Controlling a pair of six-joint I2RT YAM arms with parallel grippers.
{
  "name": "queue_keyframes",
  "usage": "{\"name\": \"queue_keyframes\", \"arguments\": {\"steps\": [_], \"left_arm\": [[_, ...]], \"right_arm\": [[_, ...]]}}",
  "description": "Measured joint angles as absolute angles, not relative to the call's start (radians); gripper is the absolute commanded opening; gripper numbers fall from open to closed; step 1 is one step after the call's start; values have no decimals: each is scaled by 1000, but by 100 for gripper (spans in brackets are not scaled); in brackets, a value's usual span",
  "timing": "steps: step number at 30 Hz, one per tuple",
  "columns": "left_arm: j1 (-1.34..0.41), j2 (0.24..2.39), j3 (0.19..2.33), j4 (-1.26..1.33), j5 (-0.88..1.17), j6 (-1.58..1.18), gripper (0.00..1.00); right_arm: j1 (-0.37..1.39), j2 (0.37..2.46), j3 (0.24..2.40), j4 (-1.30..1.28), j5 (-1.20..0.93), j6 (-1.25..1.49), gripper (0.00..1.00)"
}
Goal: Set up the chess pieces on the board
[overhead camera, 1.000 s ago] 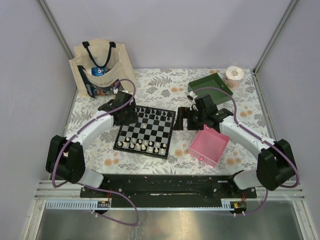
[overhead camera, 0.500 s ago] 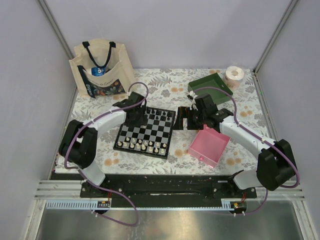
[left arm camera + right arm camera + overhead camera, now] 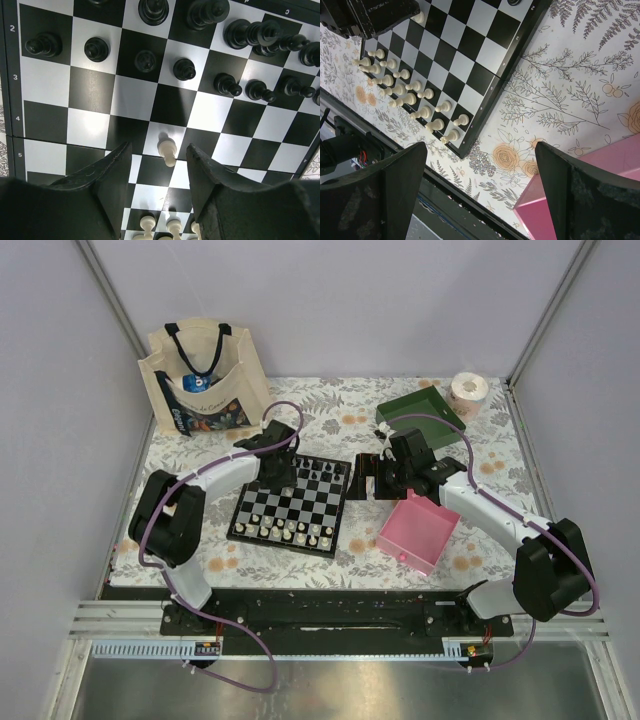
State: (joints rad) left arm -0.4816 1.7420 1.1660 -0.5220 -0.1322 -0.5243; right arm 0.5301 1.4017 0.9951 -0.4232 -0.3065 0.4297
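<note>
Left end effector (image 3: 159,146) open astride white pawn (image 3: 167,150), seemingly clear; right end effector (image 3: 480,145) open beside board (image 3: 470,70) edge.

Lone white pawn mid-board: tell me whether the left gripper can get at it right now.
Probably yes. The left gripper hangs over the board, jaws apart, with the white pawn showing between its fingers; neighbouring squares are bare and the black pawns stand farther off.

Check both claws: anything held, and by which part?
Nothing held. The left claw is open around a lone white pawn on the board, not touching it. The right claw is open and empty.
</note>
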Motion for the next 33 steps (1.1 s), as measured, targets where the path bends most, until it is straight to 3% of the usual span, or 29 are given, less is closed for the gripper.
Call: {"name": "queue_keyframes", "arguments": {"steps": [22,33], "left_arm": [[-492,1748,1179,-526,-133,-524,48],[-493,1749,1179,-529,-133,-523,41]], "right_arm": [[530,1402,995,-424,-305,423,99],[530,1401,995,-424,-305,422,99]]}}
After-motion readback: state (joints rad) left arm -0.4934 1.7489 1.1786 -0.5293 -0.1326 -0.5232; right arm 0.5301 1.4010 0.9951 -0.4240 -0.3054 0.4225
